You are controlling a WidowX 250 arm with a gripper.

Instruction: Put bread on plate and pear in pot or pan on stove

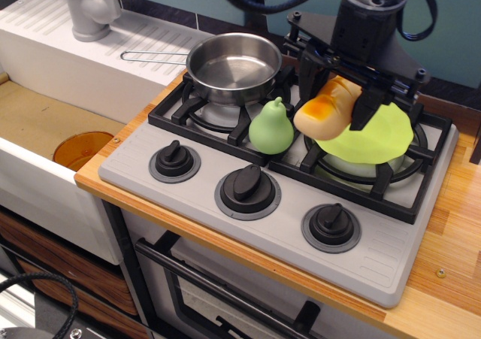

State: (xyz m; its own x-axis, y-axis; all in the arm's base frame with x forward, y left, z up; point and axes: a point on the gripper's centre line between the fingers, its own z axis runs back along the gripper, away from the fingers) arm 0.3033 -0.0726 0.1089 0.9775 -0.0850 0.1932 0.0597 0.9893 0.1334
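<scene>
My gripper (340, 97) is shut on the bread (328, 110), a golden-yellow loaf with an orange-brown end, and holds it just above the left rim of the lime-green plate (372, 136). The plate lies on the right burner of the grey stove (285, 226). The light-green pear (271, 128) stands upright on the grate between the two burners, just left of the bread. The steel saucepan (233, 67) sits empty on the back left burner, its wire handle pointing left.
Three black knobs (248, 189) line the stove's front. A white sink unit with a grey tap (90, 8) stands at the left, with an orange disc (83, 149) lower down. A wooden counter (451, 234) runs along the right.
</scene>
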